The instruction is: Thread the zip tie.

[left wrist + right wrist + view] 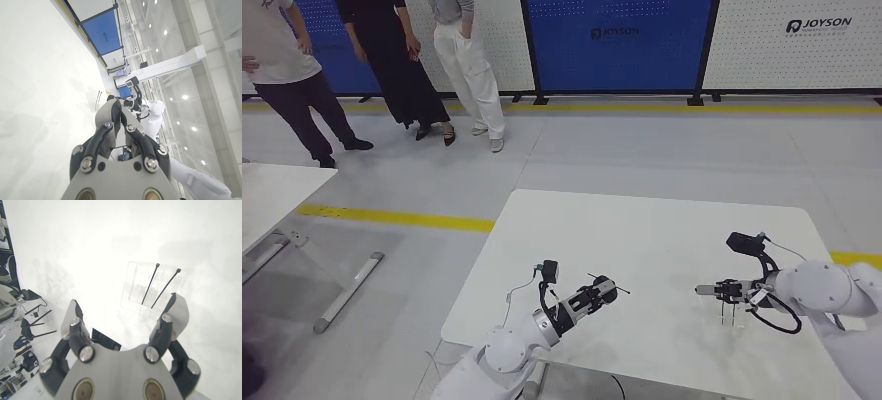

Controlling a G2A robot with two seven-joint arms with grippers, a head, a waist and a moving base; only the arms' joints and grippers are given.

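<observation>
While the left gripper has its fingers pressed together, a thin black zip tie is pinched between their tips. It sticks out to both sides of them in the top view. In the left wrist view only its dark end peeks past the fingertips, so how much of it is gripped is hard to tell. This gripper sits over the white table, near the edge closest to the robot.

Two loose ties lie side by side, apart from each other, in a clear tray on the robot's right part of the table. Their square heads point away from the right gripper. That gripper has its fingers spread wide with nothing between them. It is just beside the tray, and the thin ends of the loose ties point towards the gap between its fingers.

In the top view the right gripper faces the left gripper across bare tabletop, and the two are well apart.
</observation>
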